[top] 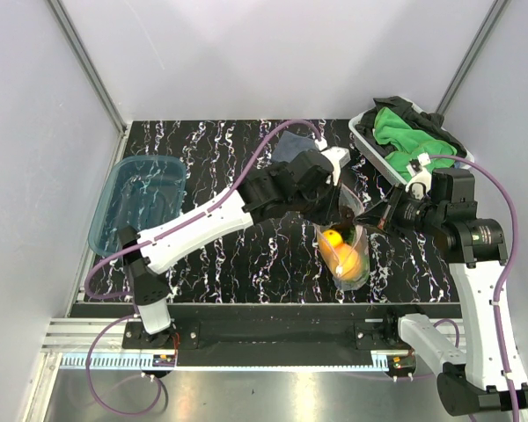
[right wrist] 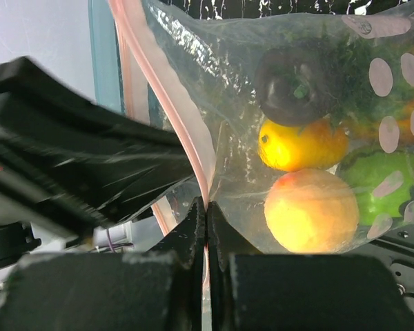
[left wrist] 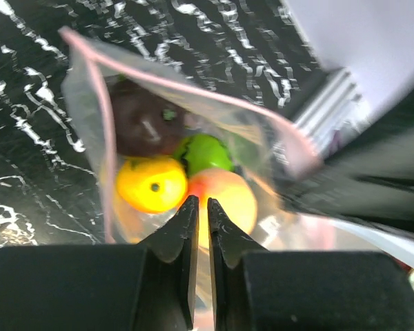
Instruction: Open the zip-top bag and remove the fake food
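The zip-top bag [top: 348, 259] hangs between both grippers over the black marbled table, its mouth parted. Through the pink-edged mouth [left wrist: 159, 79] I see the fake food: a dark piece [left wrist: 145, 124], a green ball [left wrist: 205, 152], a yellow piece [left wrist: 150, 183] and a peach-coloured piece [left wrist: 231, 196]. My left gripper [left wrist: 199, 201] sits at the near rim, jaws drawn to a thin slit with nothing in it. My right gripper [right wrist: 206, 203] is shut on the pink zip strip, and the same pieces show through the bag's wall [right wrist: 234, 83].
A translucent blue tub [top: 141, 198] stands at the left of the table. A white basket [top: 363, 132] with green cloths [top: 405, 136] sits at the back right. A dark cloth [top: 290, 145] lies behind the left arm. Grey walls close in three sides.
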Tool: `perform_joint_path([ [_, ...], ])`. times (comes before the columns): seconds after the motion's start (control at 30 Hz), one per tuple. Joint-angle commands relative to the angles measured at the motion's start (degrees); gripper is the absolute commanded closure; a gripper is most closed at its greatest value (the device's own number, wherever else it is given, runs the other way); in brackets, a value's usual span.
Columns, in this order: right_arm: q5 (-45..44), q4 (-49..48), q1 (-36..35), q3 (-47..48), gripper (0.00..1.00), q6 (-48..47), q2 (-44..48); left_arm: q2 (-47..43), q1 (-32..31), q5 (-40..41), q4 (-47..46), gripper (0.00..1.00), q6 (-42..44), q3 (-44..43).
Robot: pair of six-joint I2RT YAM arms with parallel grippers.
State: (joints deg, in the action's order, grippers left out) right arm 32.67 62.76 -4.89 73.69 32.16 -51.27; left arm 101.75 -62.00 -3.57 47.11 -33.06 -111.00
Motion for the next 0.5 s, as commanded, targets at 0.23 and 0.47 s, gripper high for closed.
perform_joint_path([
  [0.23,2.93,-3.88,-0.30,1.02,1.00,3.08,0.03,1.60,0.82,7.61,-10.80,0.79,-0.87,3.51],
  [0.47,3.11,-3.96,-0.30,1.81,1.00,3.08,-0.85,4.15,1.70,8.84,-12.48,0.65,-0.08,4.21],
])
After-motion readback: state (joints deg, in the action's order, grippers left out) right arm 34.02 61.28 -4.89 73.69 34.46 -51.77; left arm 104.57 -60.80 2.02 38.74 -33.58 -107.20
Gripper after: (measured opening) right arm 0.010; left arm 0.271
